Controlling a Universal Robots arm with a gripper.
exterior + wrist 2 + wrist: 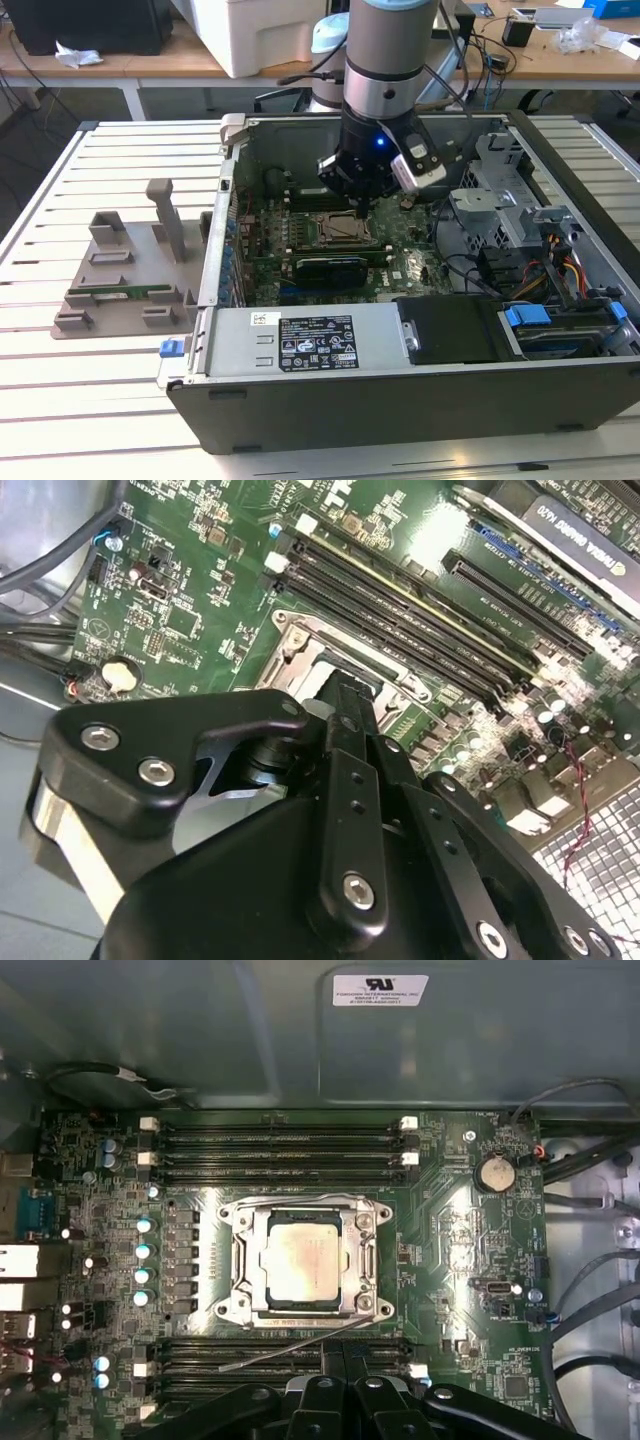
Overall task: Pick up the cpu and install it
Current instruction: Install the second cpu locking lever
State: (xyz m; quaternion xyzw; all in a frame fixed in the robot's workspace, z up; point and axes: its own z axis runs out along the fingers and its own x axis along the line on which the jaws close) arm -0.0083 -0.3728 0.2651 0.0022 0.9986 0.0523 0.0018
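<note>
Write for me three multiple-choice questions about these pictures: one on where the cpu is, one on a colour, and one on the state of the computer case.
1. Where is the cpu?
A. In the grey tray beside the case
B. In the socket in the middle of the board
C. On the slatted table

2. What colour is the board?
A. Green
B. Red
C. White

3. In what state is the computer case?
A. Closed, standing upright
B. Closed, lying flat
C. Open, with its inside showing

Answers:
1 B: in the first wrist view the cpu sits inside the metal socket.
2 A: the board is green.
3 C: the exterior view looks straight into the computer case.
</note>
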